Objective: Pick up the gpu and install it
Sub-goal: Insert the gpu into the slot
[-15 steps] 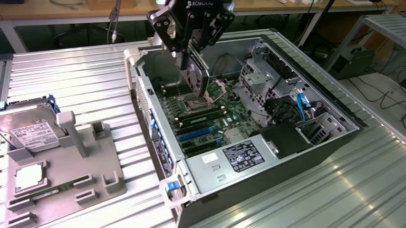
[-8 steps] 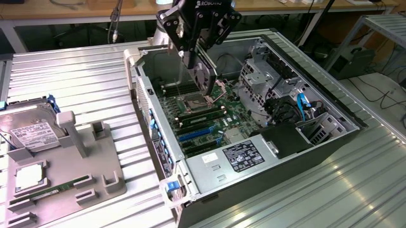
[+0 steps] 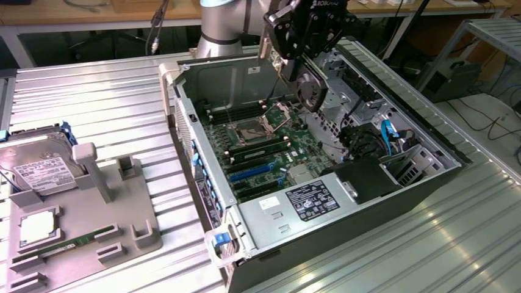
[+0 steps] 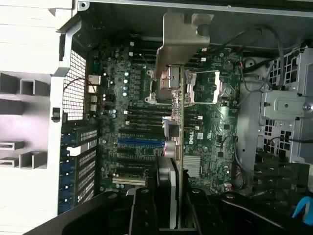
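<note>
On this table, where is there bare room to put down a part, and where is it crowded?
Free: the ribbed table between the grey tray and the computer case, and the table strip on the exterior view's right of the case. Crowded: the tray, with hard drive and memory stick; inside the case, where the gripper holds the gpu over the motherboard.

Robotics lab (open computer case)

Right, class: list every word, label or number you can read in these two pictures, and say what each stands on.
"DELL": on the motherboard, printed sideways.
"ROBOTIQ", it seems: upside-down, partly cut-off white letters on the gripper.
Hard drive label and black case sticker: too small to read.
</note>
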`<state>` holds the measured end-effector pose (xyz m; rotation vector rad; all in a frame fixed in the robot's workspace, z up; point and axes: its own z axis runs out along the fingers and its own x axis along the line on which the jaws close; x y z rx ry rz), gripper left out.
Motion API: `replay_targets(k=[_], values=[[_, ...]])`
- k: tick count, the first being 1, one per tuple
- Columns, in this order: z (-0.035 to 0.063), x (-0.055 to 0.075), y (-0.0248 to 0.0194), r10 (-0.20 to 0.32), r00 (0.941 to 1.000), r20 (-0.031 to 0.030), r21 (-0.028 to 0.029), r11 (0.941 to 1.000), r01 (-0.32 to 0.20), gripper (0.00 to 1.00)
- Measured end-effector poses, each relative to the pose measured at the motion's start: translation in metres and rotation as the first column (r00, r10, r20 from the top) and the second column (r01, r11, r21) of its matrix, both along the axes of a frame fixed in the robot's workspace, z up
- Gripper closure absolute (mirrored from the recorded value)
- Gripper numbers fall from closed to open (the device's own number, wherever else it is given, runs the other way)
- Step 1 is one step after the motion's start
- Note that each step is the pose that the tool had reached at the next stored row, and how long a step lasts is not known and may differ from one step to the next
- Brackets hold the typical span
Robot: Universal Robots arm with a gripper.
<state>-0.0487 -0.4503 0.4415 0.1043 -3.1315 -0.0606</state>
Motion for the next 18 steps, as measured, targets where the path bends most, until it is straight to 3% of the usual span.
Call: replay_targets(k=[1, 2, 3, 4, 5, 6, 8, 9, 11, 12, 16, 18], values=[[0.0, 0.0, 0.0, 0.0, 1.0, 0.0, 0.0, 1.0, 0.0, 0.72], [0.0, 0.0, 0.0, 0.051, 0.9987, 0.0, 0.0, 0.9987, -0.051, 0.72], [0.0, 0.0, 0.0, 0.112, 0.9937, 0.0, 0.0, 0.9937, -0.112, 0.72], [0.0, 0.0, 0.0, 0.179, 0.9838, 0.0001, 0.0001, 0.9838, -0.179, 0.72], [0.0, 0.0, 0.0, 0.215, 0.9765, 0.0, 0.0, 0.9765, -0.215, 0.72], [0.0, 0.0, 0.0, 0.275, 0.9616, 0.0, 0.0, 0.9616, -0.275, 0.72], [0.0, 0.0, 0.0, 0.315, 0.949, 0.0, 0.0, 0.949, -0.315, 0.72], [0.0, 0.0, 0.0, 0.345, 0.9387, 0.0, 0.0, 0.9387, -0.345, 0.72], [0.0, 0.0, 0.0, 0.379, 0.9254, 0.0, 0.0, 0.9254, -0.379, 0.72], [0.0, 0.0, 0.0, 0.41, 0.9121, 0.0, 0.0, 0.9121, -0.41, 0.72], [0.0, 0.0, 0.0, 0.469, 0.8834, 0.0, 0.0, 0.8834, -0.469, 0.72], [-0.0001, 0.0, 0.0, 0.536, 0.8443, 0.0001, 0.0001, 0.8443, -0.536, 0.72]])
